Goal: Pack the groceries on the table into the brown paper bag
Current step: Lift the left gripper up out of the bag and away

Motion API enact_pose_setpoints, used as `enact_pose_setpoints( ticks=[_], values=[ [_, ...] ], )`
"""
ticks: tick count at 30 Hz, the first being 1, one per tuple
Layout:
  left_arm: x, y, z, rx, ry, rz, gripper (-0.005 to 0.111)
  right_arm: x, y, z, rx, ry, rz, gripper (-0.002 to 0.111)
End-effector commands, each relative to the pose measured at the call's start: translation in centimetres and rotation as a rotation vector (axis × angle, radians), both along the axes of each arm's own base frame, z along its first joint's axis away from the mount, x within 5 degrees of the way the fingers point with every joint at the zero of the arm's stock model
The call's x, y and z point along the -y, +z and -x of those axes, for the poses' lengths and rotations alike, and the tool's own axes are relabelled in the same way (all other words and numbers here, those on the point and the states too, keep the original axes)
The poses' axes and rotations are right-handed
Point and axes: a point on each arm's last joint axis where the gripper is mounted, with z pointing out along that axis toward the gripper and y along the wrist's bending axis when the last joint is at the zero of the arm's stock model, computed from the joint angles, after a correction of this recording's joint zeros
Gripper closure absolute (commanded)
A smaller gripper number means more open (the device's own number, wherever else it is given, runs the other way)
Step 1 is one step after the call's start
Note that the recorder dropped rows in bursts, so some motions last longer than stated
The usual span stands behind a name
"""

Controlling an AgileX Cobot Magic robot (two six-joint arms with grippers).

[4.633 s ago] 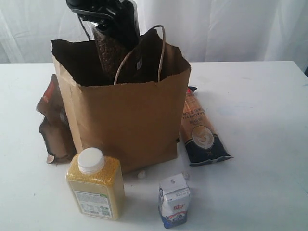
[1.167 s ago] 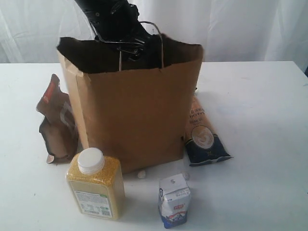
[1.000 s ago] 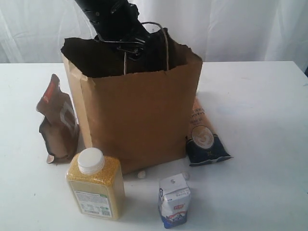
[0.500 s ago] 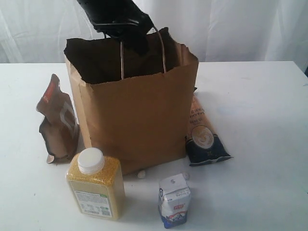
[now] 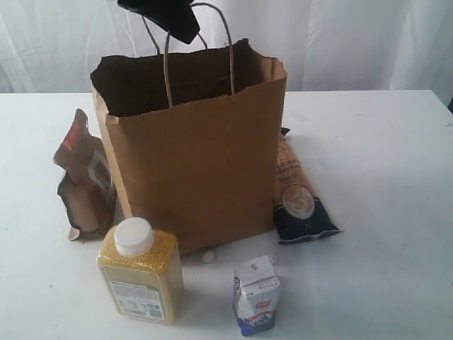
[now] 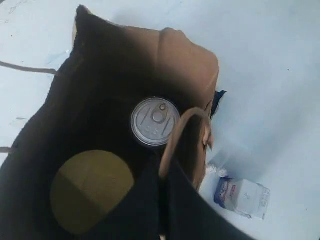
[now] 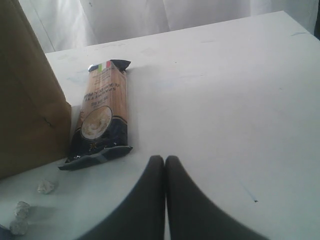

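A: Left gripper (image 6: 163,175) state?
B: Clamped on the loop handle (image 6: 187,122) above the brown paper bag (image 5: 198,163); silver-lidded clear can (image 6: 155,121) is seen inside.
A: Right gripper (image 7: 164,162)?
B: Pressed together, empty, over the table (image 7: 225,90) near the long orange-navy packet (image 7: 100,120).

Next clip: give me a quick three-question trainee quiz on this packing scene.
1. Which item is inside the brown paper bag? A small white-blue carton, B silver-lidded can, C dark-brown pouch.
2. True or false: the yellow grain bottle lies on its side.
3. Fill in: the left claw is shut on the bag's ____.
Key: 1 B; 2 false, it stands upright; 3 handle.
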Motion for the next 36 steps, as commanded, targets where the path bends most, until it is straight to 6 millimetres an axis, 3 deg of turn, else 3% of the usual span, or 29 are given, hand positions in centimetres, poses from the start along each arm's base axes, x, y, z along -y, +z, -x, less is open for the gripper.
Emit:
enact_pose_setpoints(
  ticks=[1,13,24,28,33,36],
  values=[
    [-1.2,0.4,1.9,-0.05,-0.019,-0.048,0.107,0.1,0.1,0.0,0.018,-0.009,0.002,0.108],
    [-1.0,-3.3,1.7,-0.156,-0.046,-0.125,0.107,0.1,0.1,0.0,0.018,-0.009,0.002,0.108],
    [-0.6,-3.2,2.1,-0.162,-0.116,-0.087,0.106,0.1,0.1,0.0,0.018,-0.009,0.002,0.108],
    [-0.6,-3.2,2.1,-0.162,-0.119,-0.085,0.087,0.1,0.1,0.0,0.018,-0.009,0.002,0.108],
    [-0.6,-3.2,2.1,-0.163,-0.117,-0.085,0.046,0.1,0.1,0.0,0.018,-0.009,0.002,0.108],
    [-0.6,-3.2,2.1,-0.174,-0.1,-0.08,0.038,0.1,0.1,0.0,0.018,-0.009,0.002,0.108]
  ],
)
